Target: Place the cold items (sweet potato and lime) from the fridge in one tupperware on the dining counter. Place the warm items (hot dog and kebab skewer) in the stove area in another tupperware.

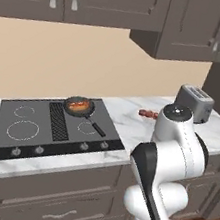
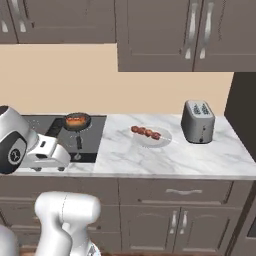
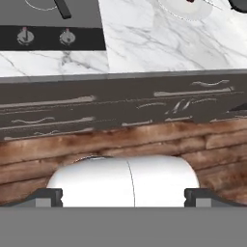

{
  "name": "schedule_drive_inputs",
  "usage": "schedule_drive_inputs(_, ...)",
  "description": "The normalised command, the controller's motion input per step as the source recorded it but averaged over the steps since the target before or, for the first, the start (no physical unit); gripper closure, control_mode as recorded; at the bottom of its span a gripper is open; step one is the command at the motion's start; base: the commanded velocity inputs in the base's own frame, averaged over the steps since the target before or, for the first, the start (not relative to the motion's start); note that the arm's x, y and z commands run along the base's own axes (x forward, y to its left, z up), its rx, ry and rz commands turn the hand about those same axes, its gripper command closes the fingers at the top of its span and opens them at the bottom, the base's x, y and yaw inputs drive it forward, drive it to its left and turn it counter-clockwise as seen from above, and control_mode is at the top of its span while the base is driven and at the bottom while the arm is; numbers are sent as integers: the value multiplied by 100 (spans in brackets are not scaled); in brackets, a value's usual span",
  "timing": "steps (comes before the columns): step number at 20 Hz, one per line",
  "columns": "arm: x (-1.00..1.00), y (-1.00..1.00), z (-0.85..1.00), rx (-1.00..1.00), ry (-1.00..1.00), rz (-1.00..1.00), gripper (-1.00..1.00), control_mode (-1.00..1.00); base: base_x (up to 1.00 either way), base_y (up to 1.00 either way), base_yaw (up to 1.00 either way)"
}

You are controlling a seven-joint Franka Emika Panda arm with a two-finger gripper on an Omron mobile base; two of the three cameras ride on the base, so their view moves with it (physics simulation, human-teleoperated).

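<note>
The hot dog (image 1: pixel 77 105) (image 2: pixel 76 119), a red sausage in a tan bun, lies in a small black pan (image 1: pixel 80 108) on the black cooktop of the stove area (image 1: pixel 53 125) (image 2: pixel 55 131). To the right of the stove, the kebab skewer (image 2: pixel 146 132) (image 1: pixel 146 113) rests on a white plate (image 2: pixel 162 140) on the marble counter; in the left base view my arm hides part of it. My gripper (image 2: pixel 50 168) (image 3: pixel 123 197) hangs in front of the counter's edge near the cooktop knobs, well short of both foods. Its jaws are wide open with nothing between them.
A grey toaster (image 1: pixel 194 102) (image 2: pixel 198 121) stands at the right end of the counter (image 2: pixel 165 160). Grey wall cabinets (image 2: pixel 165 35) hang above, and grey drawers (image 3: pixel 120 108) sit below the edge. The floor (image 3: pixel 120 142) is wood planks.
</note>
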Motion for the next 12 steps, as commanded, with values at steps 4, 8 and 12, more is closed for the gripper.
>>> schedule_drive_inputs(4,0,0,0,0,0,0,-100,100,7,62,3)
schedule_drive_inputs(8,0,0,0,0,0,0,-100,100,7,27,19)
schedule_drive_inputs(12,0,0,0,0,0,0,-100,100,63,34,33)
